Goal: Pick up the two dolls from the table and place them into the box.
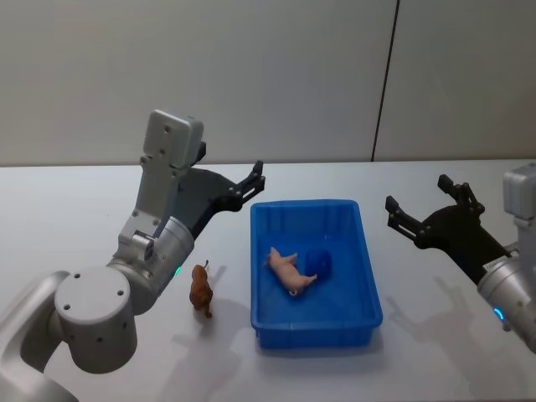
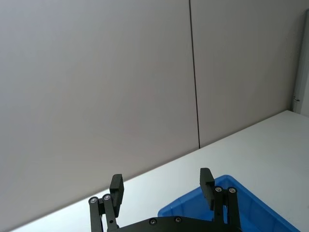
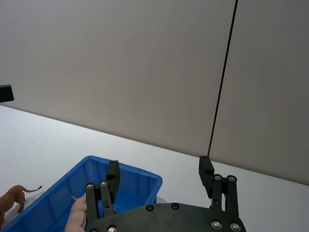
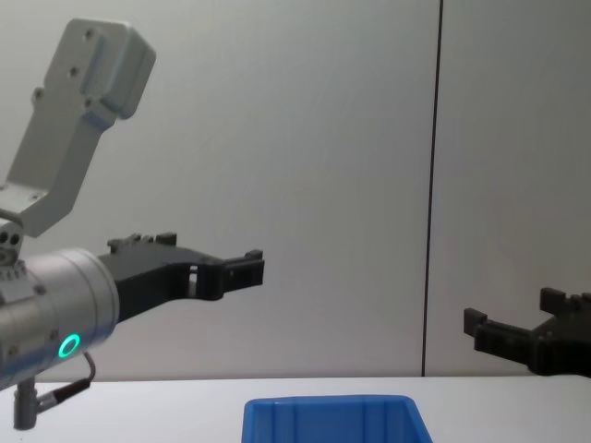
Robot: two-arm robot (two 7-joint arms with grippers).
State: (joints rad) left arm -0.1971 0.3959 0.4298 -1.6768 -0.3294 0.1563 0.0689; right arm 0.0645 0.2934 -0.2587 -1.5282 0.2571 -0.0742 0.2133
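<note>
A pink doll [image 1: 291, 271] lies on its side inside the blue box [image 1: 358, 255], beside a small blue object [image 1: 318, 263]. A brown doll [image 1: 201, 290] stands upright on the white table [image 1: 75, 218], just left of the box. My left gripper [image 1: 257, 180] hangs open and empty above the table behind the box's far left corner. Right of the box, my right gripper [image 1: 416, 201] is raised, open and empty. In the right wrist view the pink doll [image 3: 76, 216] and the brown doll [image 3: 10, 199] show low down, by the box [image 3: 140, 181].
A grey panelled wall [image 1: 268, 75] runs along the table's far edge. Bare tabletop lies on both sides of the box and in front of it.
</note>
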